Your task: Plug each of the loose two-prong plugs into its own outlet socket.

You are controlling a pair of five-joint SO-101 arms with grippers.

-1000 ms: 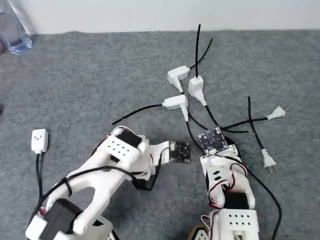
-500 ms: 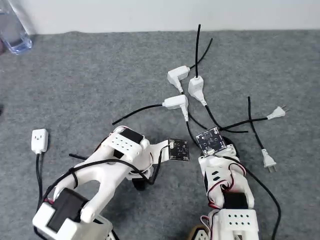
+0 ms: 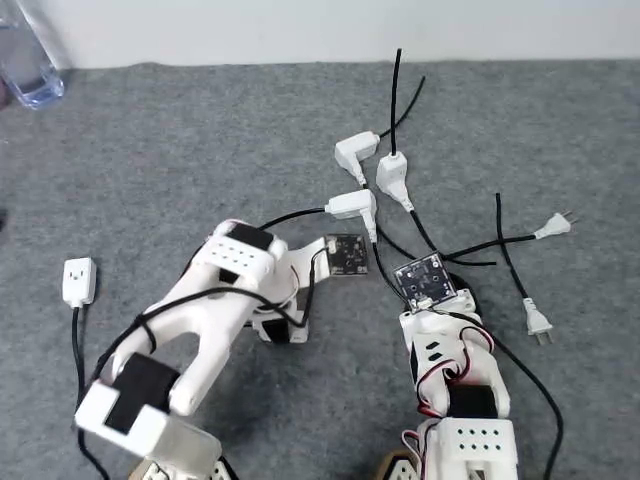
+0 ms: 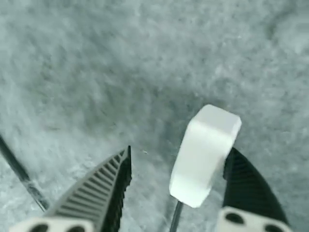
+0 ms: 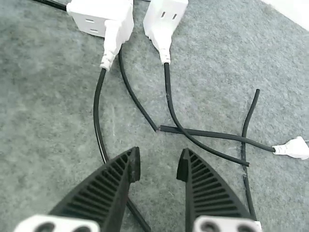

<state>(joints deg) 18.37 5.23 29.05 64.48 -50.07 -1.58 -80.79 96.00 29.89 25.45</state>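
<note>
Both loose two-prong plugs lie untouched on the table's 3 o'clock side in the high view, one plug (image 3: 553, 226) at about 2 o'clock from the right arm's wrist and the other plug (image 3: 538, 322) at about 4 o'clock. The cluster of white outlet sockets (image 3: 352, 204) sits at 11 o'clock from that wrist, and a lone socket (image 3: 78, 281) lies at the 9 o'clock side. The right hand (image 5: 158, 159) hangs over crossed black cords (image 5: 169, 108), its fingers slightly parted around nothing. The left hand (image 4: 177, 157) is spread wide, with a white cord-end block (image 4: 205, 154) close against one finger. Contact cannot be told, nor whether the block is a plug or a socket. This looks like the pick-up stage. Next the right hand probably needs to swing towards 2 o'clock and pinch the plug body, leaving the prongs free.
</note>
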